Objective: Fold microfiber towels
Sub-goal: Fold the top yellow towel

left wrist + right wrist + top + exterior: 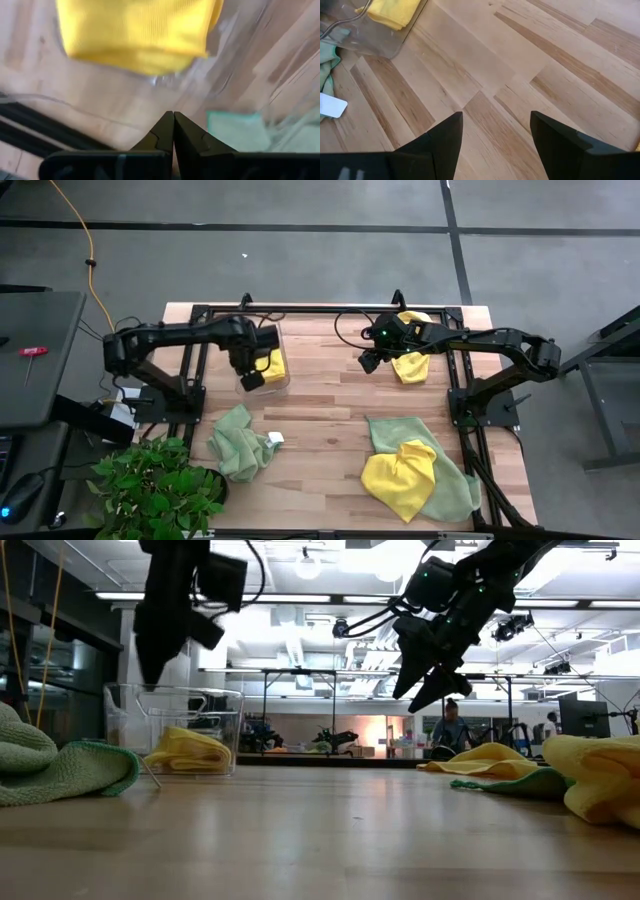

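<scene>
Two towels, yellow on sage (430, 470), lie near right; crumpled yellow (412, 362) far right; folded one in the clear bin (272, 366). Right gripper (368, 362) gapes empty: best descend on a corner. Left gripper (250, 380) is pinched empty.

Bright, even overhead light; ceiling strips (300, 600) glare in low view; left wrist view blurred.

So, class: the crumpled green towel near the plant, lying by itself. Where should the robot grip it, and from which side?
Judging from above, grip the green towel at its upper corner, the peak pointing toward the clear bin. That corner sticks out flat from the bunched middle, so a tool coming straight down should pinch one layer. The shut left tool hangs closest and would need to open first.
</scene>
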Action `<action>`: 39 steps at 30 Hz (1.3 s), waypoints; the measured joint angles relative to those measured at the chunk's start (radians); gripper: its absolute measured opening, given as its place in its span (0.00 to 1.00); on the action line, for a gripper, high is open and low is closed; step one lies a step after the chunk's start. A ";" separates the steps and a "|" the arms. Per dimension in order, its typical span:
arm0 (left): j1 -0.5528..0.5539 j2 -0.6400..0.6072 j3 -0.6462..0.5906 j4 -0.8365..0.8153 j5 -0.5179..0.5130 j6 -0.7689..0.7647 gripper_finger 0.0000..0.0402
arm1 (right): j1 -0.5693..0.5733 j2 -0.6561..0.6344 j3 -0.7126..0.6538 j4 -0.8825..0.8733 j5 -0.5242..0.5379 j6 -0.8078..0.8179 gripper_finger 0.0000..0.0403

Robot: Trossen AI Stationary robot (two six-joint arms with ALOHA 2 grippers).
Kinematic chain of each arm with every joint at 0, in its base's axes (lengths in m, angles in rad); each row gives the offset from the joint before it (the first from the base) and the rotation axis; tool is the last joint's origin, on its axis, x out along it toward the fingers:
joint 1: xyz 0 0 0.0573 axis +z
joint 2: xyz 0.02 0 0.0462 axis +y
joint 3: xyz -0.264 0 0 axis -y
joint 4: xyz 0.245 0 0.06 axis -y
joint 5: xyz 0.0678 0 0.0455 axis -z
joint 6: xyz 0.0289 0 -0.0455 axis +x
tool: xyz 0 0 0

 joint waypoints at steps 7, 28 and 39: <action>0.014 -0.098 0.048 0.169 0.001 0.010 0.00 | 0.000 0.000 0.000 0.020 0.000 0.000 0.56; 0.009 -0.443 -0.554 1.716 0.202 -0.227 0.00 | 0.000 -0.018 0.000 0.301 -0.081 -0.004 0.56; 0.010 -0.442 -0.556 1.665 0.194 -0.145 0.08 | 0.005 -0.106 0.117 -0.345 0.186 0.039 0.56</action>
